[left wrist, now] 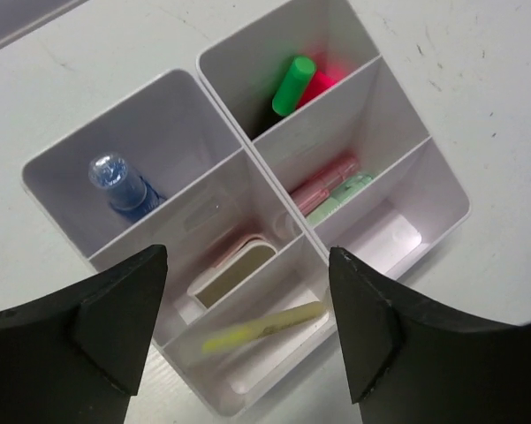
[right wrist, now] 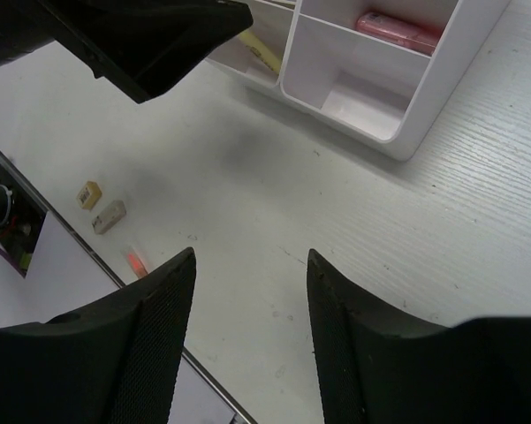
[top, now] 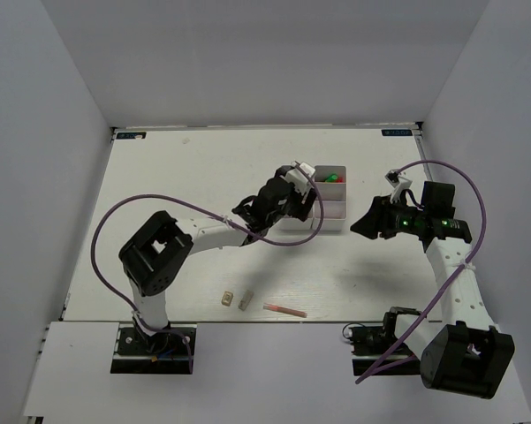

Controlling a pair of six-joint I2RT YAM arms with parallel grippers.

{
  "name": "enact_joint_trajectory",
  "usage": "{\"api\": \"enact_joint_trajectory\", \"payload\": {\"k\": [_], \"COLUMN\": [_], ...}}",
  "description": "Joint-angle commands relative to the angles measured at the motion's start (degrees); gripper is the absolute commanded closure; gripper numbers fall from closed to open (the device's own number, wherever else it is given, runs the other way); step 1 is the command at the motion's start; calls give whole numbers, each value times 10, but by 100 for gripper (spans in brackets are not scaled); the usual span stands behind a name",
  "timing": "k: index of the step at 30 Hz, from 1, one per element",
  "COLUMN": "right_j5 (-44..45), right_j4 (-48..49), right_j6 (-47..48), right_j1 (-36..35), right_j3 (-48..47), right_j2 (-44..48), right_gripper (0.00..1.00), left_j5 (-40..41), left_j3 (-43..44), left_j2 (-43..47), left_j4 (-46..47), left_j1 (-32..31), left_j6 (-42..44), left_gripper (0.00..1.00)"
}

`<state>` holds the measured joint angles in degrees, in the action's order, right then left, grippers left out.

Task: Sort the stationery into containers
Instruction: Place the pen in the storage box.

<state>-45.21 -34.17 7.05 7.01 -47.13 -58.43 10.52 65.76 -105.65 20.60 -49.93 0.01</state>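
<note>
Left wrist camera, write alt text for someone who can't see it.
The left gripper hangs open over a white six-compartment box. Its compartments hold green- and red-capped highlighters, pink and green markers, erasers, a yellow pen and a blue-capped item.

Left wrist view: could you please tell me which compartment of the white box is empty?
The lower-right corner compartment, next to the one with the pink and green markers. The other five each hold something; this one shows only bare floor.

Walls: plain pale grey, on three sides.
Table: white, wood-grained, faintly scuffed.
Light: even, soft shadows.
</note>
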Motion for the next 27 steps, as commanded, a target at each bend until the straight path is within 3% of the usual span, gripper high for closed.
{"api": "enact_joint_trajectory", "payload": {"k": [1,3,5,6,7,9,10,11,12,13,14,16,18,19,22,27], "right_j5": [-15,-16,-21,-37,-47,-110,-136,-159,-217,-227,-246,-242,-194,-194,-34,171], "right_j4": [-5,-4,-6,-11,-16,-32,-44,-85,-106,-123,-178,-197,-134,-134,-72,-72], "right_j6": [9,9,16,21,49,76,144,174,234,262,305,340,297,297,235,192], "right_j1": [0,1,1,3,-1,-5,-7,-11,-23,-30,-64,-112,-173,-173,-290,-451], "right_j3": [-20,-19,-18,-16,-16,-5,-3,-3,-6,-9,-24,-34,-38,-38,-55,-103], "right_j2": [3,3,3,5,6,2,-1,-4,-18,-22,-31,-43,-46,-48,-78,-191], "right_gripper": [43,43,61,78,100,100,100,84,74,66,52,42,36,36,36,43], "left_j5": [-1,-2,-1,-6,-14,-39,-38,-35,-33,-36,-38,-43,-61,-40,14,51], "left_j3": [-19,-26,-38,-49,-63,-89,-112,-124,-153,-187,-209,-296,-373,-374,-372,-361], "left_j2": [42,68,109,146,195,271,331,360,443,470,495,590,656,670,703,684], "left_j4": [11,6,-27,-44,-93,-204,-245,-307,-321,-332,-340,-338,-330,-328,-342,-379], "left_j1": [-1,-9,-23,-21,-20,-15,-8,26,44,64,107,201,281,280,282,341], "left_j6": [-15,-12,-24,-39,-47,-62,-69,-86,-106,-114,-126,-149,-166,-166,-159,-208], "left_gripper": [16,14,19,45,65,97,100,100,100,81,60,21,14,9,3,1]}}
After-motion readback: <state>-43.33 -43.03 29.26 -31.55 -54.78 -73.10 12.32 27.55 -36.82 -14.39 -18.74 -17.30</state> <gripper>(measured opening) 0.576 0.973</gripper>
